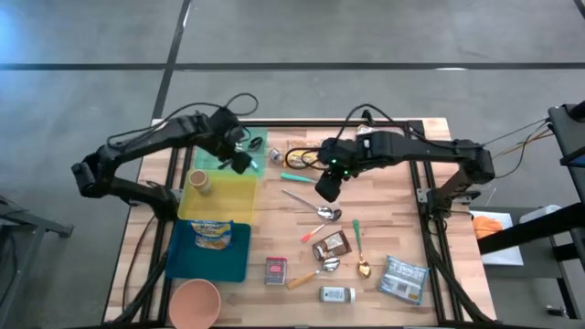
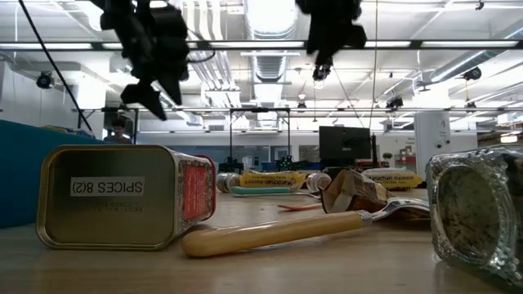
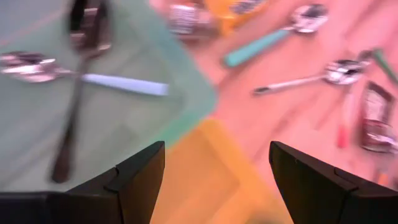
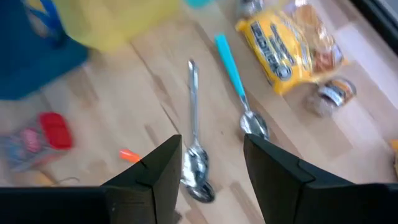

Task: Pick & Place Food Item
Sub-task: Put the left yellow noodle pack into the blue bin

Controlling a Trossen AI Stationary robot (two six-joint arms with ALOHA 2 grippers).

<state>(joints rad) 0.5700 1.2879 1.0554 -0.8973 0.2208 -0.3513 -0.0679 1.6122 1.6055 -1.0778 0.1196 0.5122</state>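
1. While the left pincer (image 1: pixel 239 157) hangs above the green tray (image 1: pixel 259 163) at the far left of the wooden surface (image 1: pixel 393 233), its fingers (image 3: pixel 138 177) stand apart with nothing between them; under it in the left wrist view lie a spoon with a pale blue handle (image 3: pixel 87 74) and a dark utensil (image 3: pixel 78 87) crossing it on the green tray

2. Just nearer than the green tray sits a yellow tray (image 1: pixel 233 196) with a small round tub (image 1: pixel 199 182) in it; nearer still, a blue tray (image 1: pixel 206 260) carries a yellow food packet (image 1: pixel 213 233)

3. The right pincer (image 1: pixel 327 187) hovers over the middle of the surface, its fingers (image 4: pixel 158 171) parted and gripping nothing; beneath it lie a silver spoon (image 4: pixel 194 134) and a teal-handled spoon (image 4: pixel 239 93), with a yellow snack bag (image 4: pixel 289 46) beyond them

4. Near the front edge are a red spice tin (image 1: pixel 275 270), a brown packet (image 1: pixel 332 245), a glass shaker (image 1: pixel 336 294), a grey pouch (image 1: pixel 404 278) and a pink bowl (image 1: pixel 195 302)
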